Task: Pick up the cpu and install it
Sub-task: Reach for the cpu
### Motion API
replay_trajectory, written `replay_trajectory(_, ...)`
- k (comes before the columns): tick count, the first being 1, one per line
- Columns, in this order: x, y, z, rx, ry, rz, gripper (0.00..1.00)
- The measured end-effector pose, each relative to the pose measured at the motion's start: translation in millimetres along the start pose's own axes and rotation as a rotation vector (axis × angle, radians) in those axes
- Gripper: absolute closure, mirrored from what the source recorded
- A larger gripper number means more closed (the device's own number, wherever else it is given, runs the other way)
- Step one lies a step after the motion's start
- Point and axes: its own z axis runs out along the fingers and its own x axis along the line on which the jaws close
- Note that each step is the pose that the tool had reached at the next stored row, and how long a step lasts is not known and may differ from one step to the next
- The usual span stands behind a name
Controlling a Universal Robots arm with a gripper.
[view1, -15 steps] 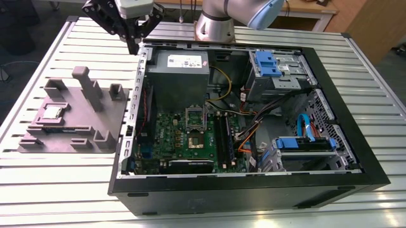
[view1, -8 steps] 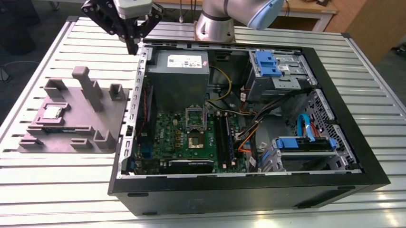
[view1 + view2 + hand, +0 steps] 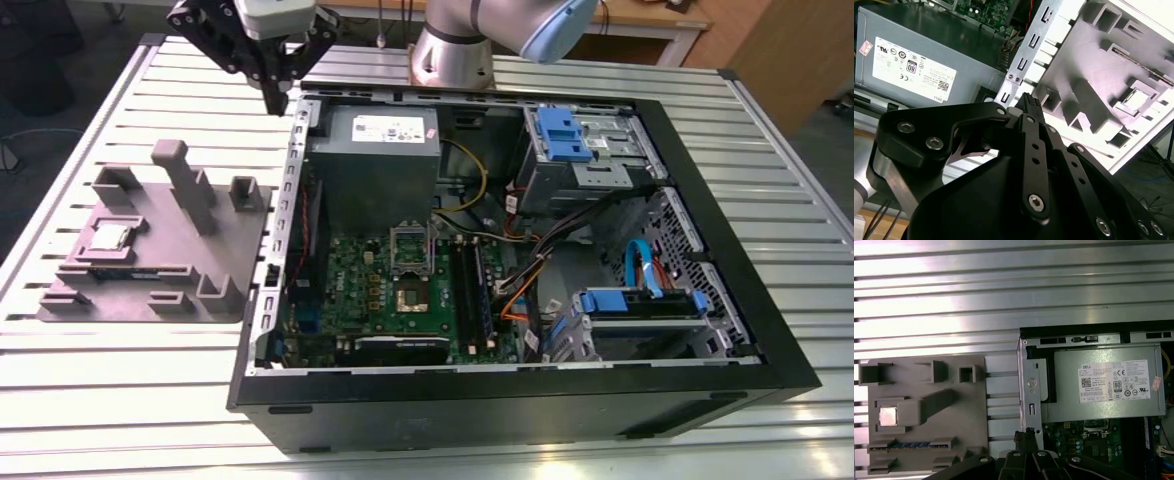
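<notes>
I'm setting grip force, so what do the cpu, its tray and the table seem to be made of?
The cpu: silvery metal top, fairly smooth, catching the light brightly. The tray: matte grey, likely moulded or printed plastic, with no glints and blocky raised shapes. The table: probably bare aluminium, with ribbed slats showing streaky reflections.

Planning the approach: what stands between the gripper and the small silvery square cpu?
In the exterior view, the tall upright post of the grey moulded tray stands between the black gripper and the cpu, past a strip of bare slatted metal table.
</notes>
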Motion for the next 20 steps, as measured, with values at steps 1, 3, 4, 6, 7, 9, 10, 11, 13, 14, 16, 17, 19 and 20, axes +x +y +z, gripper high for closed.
replay_trajectory(1, 1.6, -0.1, 0.0, 0.0001, 0.0, 0.0, 0.9)
replay_trajectory(3, 1.9, -0.2, 0.0, 0.0, 0.0, 0.0, 0.9)
replay_trajectory(4, 2.2, -0.2, 0.0, 0.0, 0.0, 0.0, 0.9)
replay_trajectory(6, 2.9, -0.2, 0.0, 0.0, 0.0, 0.0, 0.9)
replay_trajectory(7, 3.2, -0.2, 0.0, 0.0001, 0.0001, 0.0, 0.9)
replay_trajectory(9, 3.7, -0.3, 0.0, 0.0, 0.0, 0.0, 0.9)
replay_trajectory(10, 3.9, -0.3, 0.0, 0.0, 0.0, 0.0, 0.9)
replay_trajectory(11, 4.2, -0.3, 0.0, 0.0, 0.0, 0.0, 0.9)
replay_trajectory(13, 4.7, -0.4, 0.0, 0.0, 0.0, 0.0, 0.9)
replay_trajectory(14, 5.0, -0.4, 0.0, 0.0001, 0.0, 0.0, 0.9)
replay_trajectory(16, 5.5, -0.4, 0.0, 0.0, 0.0, 0.0, 0.9)
replay_trajectory(17, 5.7, -0.4, 0.0, 0.0, 0.0, 0.0, 0.9)
replay_trajectory(19, 6.2, -0.5, 0.0, 0.0, 0.0, 0.0, 0.9)
replay_trajectory(20, 6.4, -0.5, 0.0, 0.0, 0.0, 0.0, 0.9)
